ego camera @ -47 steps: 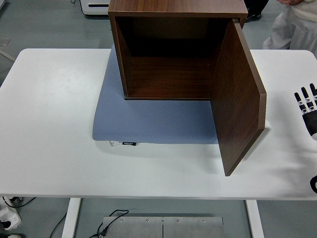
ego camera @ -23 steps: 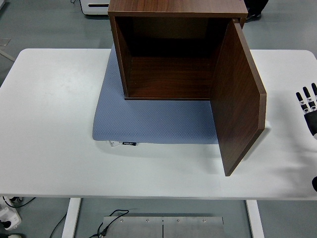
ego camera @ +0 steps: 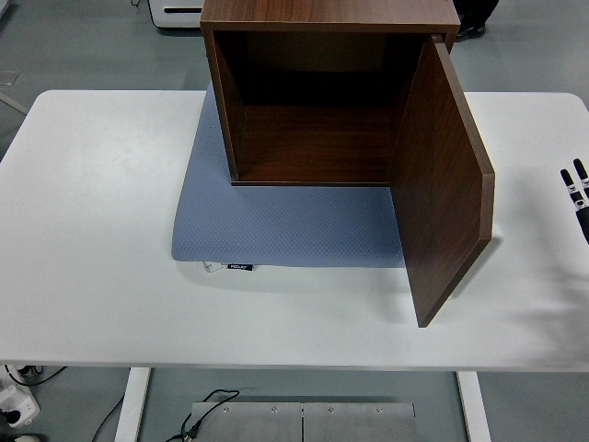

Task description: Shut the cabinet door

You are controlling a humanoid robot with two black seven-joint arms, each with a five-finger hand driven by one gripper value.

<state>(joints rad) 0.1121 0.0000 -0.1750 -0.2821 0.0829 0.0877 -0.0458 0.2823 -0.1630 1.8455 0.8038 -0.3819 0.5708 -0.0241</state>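
White table, blue mat, brown cabinet on it, door swung wide open on right hinge. Right hand at edge, fingers straight, apart, empty. Risk: hard shove slides cabinet off mat.

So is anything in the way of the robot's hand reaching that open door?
Nothing visible is. The right hand shows only fingertips at the right edge, and just bare white table lies between it and the open cabinet door.
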